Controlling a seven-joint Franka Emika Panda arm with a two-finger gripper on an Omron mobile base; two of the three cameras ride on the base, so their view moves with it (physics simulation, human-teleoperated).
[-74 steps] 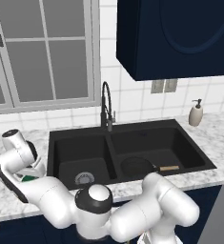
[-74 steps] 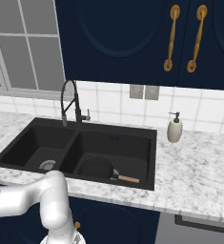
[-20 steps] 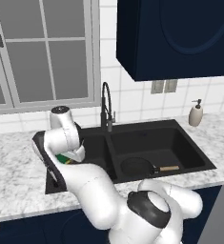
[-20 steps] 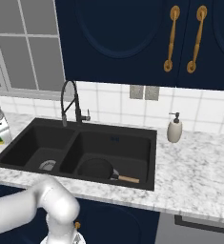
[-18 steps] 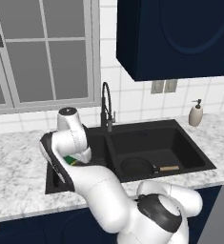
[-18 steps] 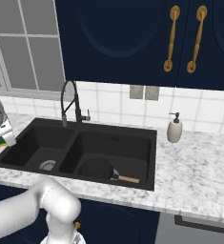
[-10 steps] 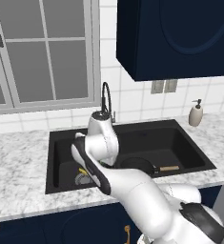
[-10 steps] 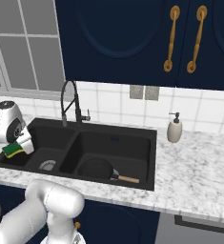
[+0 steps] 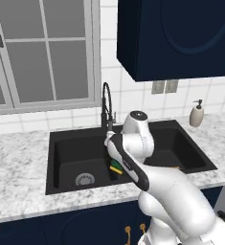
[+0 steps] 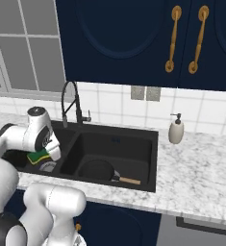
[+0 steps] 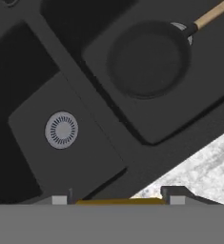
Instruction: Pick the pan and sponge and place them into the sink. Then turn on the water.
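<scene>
Green-and-yellow sponge [image 10: 37, 156], light and squashy, sits clamped by its sides in the gripper [image 10: 43, 156] above the sink [image 10: 148, 185] near its central divider.

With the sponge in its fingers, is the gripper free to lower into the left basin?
Probably yes. The gripper holds the sponge above the sink's left basin, whose floor is bare around the drain; the pan lies in the other basin.

I note the sink [image 10: 148, 144] as matt black with a ribbed silver metal drain [image 11: 61, 129], the pan [image 11: 147, 59] dull black with a light, probably wooden handle, and the counter [image 9: 18, 158] as polished grey-veined marble.
</scene>
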